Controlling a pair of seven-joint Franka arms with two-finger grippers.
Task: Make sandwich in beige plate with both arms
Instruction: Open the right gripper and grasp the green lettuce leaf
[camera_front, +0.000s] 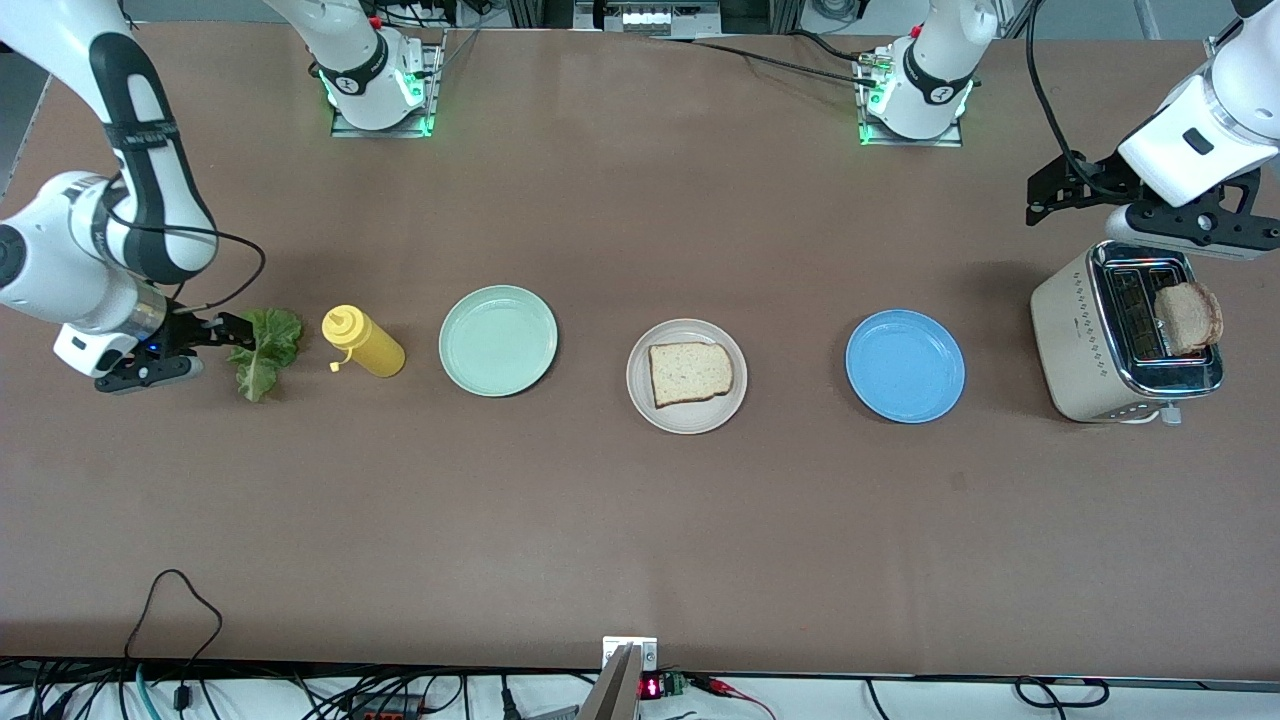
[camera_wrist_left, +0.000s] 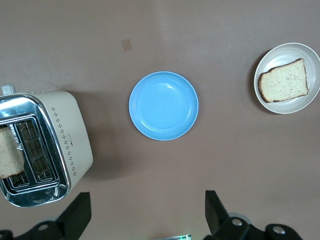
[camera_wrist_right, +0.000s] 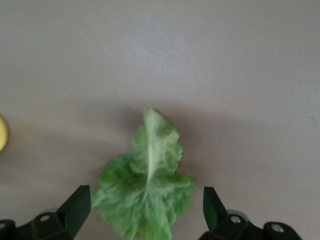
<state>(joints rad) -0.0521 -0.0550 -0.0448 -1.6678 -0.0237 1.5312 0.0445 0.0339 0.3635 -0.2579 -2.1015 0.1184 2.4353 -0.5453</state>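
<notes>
- While one bread slice (camera_front: 690, 373) lies in the beige plate (camera_front: 686, 419) mid-table, I see bare table around its rim.
- My right gripper (camera_front: 228, 333), fingers spread, moves toward the lettuce leaf (camera_front: 264, 352) beside the mustard bottle (camera_front: 364, 343).
- My left gripper (camera_front: 1040, 199) hangs spread above the toaster (camera_front: 1080, 340).

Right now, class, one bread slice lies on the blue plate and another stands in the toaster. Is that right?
Not quite. The bread slice lies on the beige plate, as the front view shows; the blue plate holds nothing. The other slice does stand in the toaster.
</notes>
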